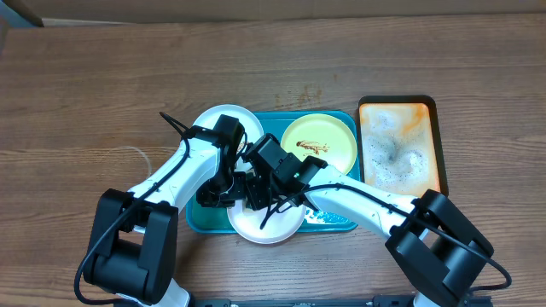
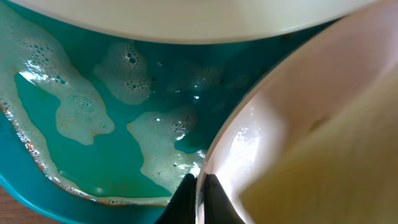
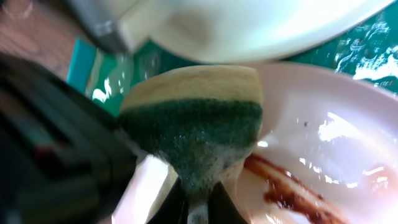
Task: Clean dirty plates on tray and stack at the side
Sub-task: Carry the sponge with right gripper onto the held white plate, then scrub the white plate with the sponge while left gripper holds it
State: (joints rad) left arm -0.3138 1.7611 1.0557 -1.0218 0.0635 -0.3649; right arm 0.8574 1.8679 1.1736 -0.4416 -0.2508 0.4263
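Observation:
The teal tray point(image 1: 345, 223) lies mid-table and is wet with foam point(image 2: 93, 143). A white plate point(image 1: 223, 119) sits at its back left and a yellow-green plate point(image 1: 319, 143) with a brown smear at its back right. A second white plate point(image 1: 271, 228) lies over the tray's front edge. My left gripper point(image 1: 223, 194) is shut on this plate's rim point(image 2: 200, 186). My right gripper point(image 1: 260, 194) is shut on a green and yellow sponge point(image 3: 193, 124), pressed against the same plate point(image 3: 323, 124), which carries brown sauce streaks point(image 3: 292, 190).
A smaller orange, dark-rimmed tray point(image 1: 401, 145) with foam stands right of the teal tray. Brown specks mark the wood behind the teal tray point(image 1: 311, 89). The two arms cross closely over the teal tray's front left. The left arm fills the left of the right wrist view point(image 3: 50, 149).

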